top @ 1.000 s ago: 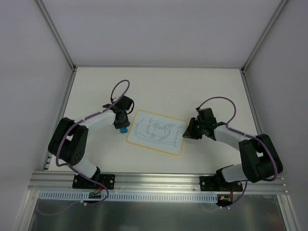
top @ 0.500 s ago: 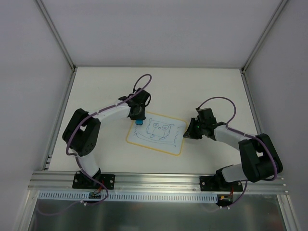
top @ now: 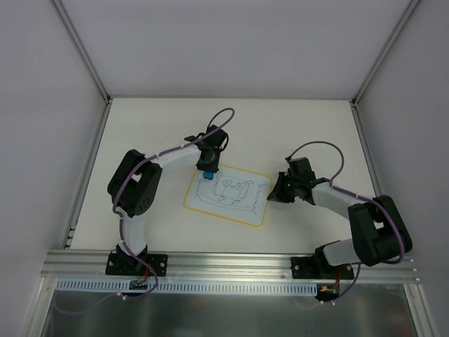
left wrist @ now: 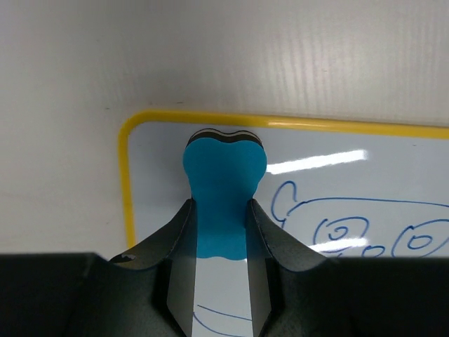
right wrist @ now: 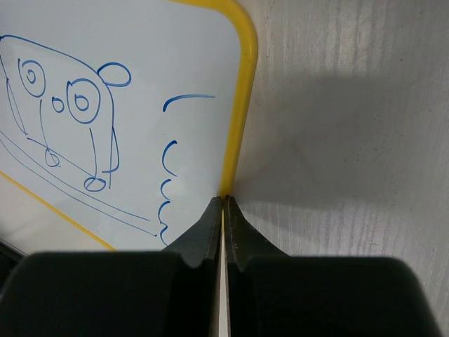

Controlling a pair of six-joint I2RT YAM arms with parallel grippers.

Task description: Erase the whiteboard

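Top view: board (top: 228, 198) is laid mid-table (top: 140, 126), left gripper (top: 208, 173) at its far corner, right gripper (top: 275, 194) at its right edge; jaws can't be made out. Left wrist: eraser (left wrist: 223, 186) is clamped over that corner, doodle (left wrist: 351, 232) cut off. Right wrist: board's rim is pinched tight.

Lab enclosure: white panels (top: 231, 42), aluminium rail (top: 231, 263).

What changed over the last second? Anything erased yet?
The left arm swung forward and right, carrying the blue eraser in the left gripper from beside the whiteboard to over its far left corner. The right gripper stayed at the right edge, shut on the yellow border. The board didn't shift, and the drawing is intact.
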